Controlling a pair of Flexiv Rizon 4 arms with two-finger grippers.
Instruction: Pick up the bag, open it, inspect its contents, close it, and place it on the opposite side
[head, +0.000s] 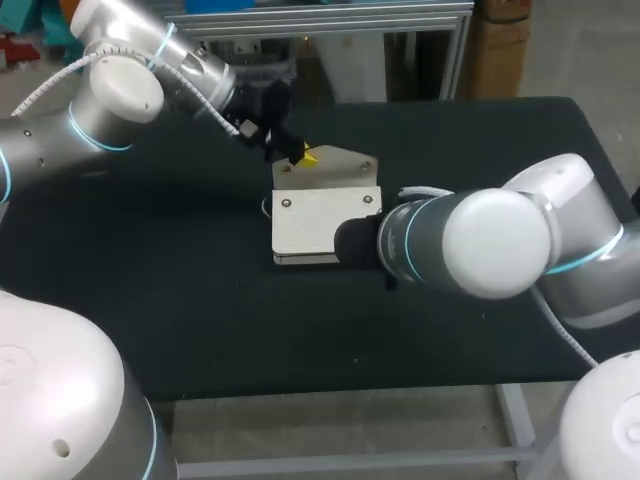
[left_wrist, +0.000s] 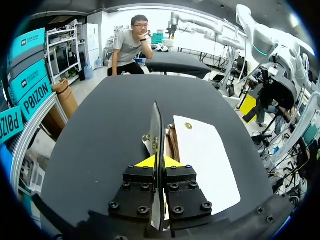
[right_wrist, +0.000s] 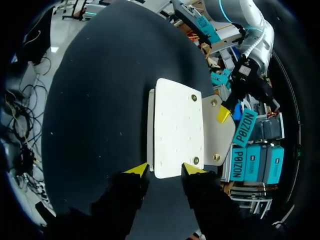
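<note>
- At the middle of the worktop (head: 180, 300) the bag (head: 320, 235) lies flat, long axis running crosswise
- Its flap (head: 345, 168) points toward the worktop's far edge, pinched upright in the left tool (left_wrist: 159, 162)
- Right tool (right_wrist: 165, 169) hovers spread at the bag's short end; best pin the body there while raising the flap slowly

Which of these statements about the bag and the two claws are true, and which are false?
1. The left claw pinches the bag's flap. True.
2. The bag hangs in the air. False: it lies on the black table.
3. The right claw is clamped on the flap. False: its fingers stand apart at the bag's other end.
4. The flap is raised open. True.
</note>
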